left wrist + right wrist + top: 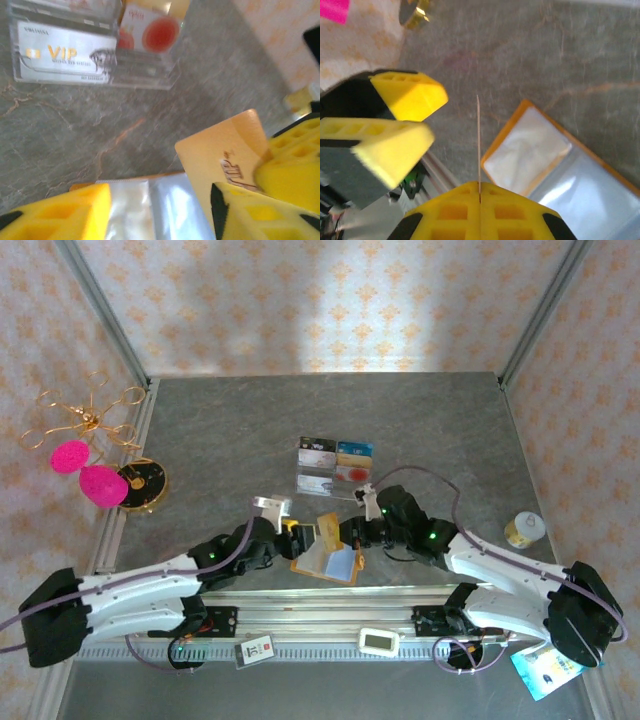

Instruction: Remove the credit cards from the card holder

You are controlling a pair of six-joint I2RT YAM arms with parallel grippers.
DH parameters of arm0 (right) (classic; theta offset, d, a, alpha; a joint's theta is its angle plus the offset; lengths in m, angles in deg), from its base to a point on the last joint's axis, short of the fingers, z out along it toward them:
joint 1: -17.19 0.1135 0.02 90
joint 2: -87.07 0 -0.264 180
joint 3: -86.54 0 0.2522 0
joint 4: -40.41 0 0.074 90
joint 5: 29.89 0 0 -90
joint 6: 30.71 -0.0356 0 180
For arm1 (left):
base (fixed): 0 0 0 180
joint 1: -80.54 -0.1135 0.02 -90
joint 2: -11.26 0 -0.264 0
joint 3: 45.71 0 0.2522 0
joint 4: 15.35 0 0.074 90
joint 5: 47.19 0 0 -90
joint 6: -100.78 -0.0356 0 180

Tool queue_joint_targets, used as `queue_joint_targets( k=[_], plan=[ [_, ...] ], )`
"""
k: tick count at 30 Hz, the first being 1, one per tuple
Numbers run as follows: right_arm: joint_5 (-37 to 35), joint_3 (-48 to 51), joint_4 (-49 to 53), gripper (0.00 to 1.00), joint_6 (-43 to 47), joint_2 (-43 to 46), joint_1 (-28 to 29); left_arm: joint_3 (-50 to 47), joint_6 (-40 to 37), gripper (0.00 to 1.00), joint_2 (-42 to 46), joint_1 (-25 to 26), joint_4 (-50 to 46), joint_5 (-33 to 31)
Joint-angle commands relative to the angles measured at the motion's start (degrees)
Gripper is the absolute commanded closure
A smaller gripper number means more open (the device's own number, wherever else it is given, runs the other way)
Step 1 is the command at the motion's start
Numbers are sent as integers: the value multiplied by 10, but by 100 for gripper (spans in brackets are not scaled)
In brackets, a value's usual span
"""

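The right gripper is pressed shut on a gold credit card, which projects edge-on beyond its fingertips. The card holder lies open and flat on the table, just beside and beneath that card. The left gripper stands spread, with the card close by one finger; contact cannot be determined.

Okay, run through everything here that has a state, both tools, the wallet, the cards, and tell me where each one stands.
Left tool: open, gripping nothing.
Right tool: shut on the gold card.
Gold card: pinched upright, raised over the card holder.
Card holder: lying open, clear sleeves facing up.
Silver VIP card: lying flat in the clear tray.
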Motion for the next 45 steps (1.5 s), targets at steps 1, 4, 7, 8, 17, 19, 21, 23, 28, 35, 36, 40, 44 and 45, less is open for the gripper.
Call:
queue_joint_targets(
  k=[1,4,7,8,17,19,21,23,28,35,36,40,44,45],
  plan=[
    [-62,1,-124,100,-16,23,-1,-37,9,37,65,-27,63,34],
    [-76,8,-210,100,-42,23,-1,-55,19,30,109,-65,115,87],
    [-86,19,-282,100,-68,23,0,-69,39,27,132,-93,171,126],
    [-87,25,-304,100,-76,22,0,-74,45,26,136,-100,188,135],
    [-51,25,-422,100,-112,-20,24,-83,75,48,109,-126,317,216],
    [-54,22,-428,100,-109,-28,36,-81,77,49,105,-126,318,218],
    [-55,22,-436,100,-109,-34,43,-82,77,49,106,-126,315,216],
    [-60,18,-435,100,-109,-40,49,-84,78,52,106,-127,320,221],
    [-62,14,-431,100,-111,-63,55,-86,80,71,105,-126,326,227],
    [-56,19,-406,100,-111,-71,58,-78,66,89,106,-126,305,223],
    [-56,17,-397,100,-108,-70,58,-77,64,93,104,-126,301,222],
    [-64,6,-350,100,-90,-59,58,-65,49,100,93,-127,281,225],
    [-71,-18,-258,74,-56,-32,26,-36,12,100,87,-126,231,243],
    [-71,-22,-234,66,-53,-19,4,-27,1,100,87,-127,216,247]
  ],
)
